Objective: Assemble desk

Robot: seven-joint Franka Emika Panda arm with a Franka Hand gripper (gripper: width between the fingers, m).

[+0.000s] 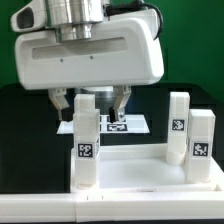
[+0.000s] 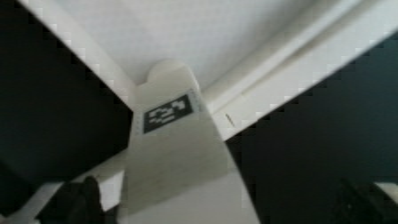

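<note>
The white desk tabletop (image 1: 135,172) lies flat at the front, and it also shows in the wrist view (image 2: 214,40). A white square leg (image 1: 86,140) with a black-and-white tag stands upright at its left corner. It fills the middle of the wrist view (image 2: 178,150). My gripper (image 1: 90,103) is open and straddles the top of this leg. In the wrist view (image 2: 222,205) one finger (image 2: 80,200) is close against the leg and the other finger (image 2: 366,200) stands apart from it. Two more legs (image 1: 180,125) (image 1: 202,146) stand upright at the tabletop's right end. A fourth leg is mostly hidden behind the one at the left corner.
The marker board (image 1: 128,125) lies on the black table behind the tabletop, under the robot hand. A green wall stands at the back. The large white robot hand (image 1: 90,50) fills the upper part of the exterior view.
</note>
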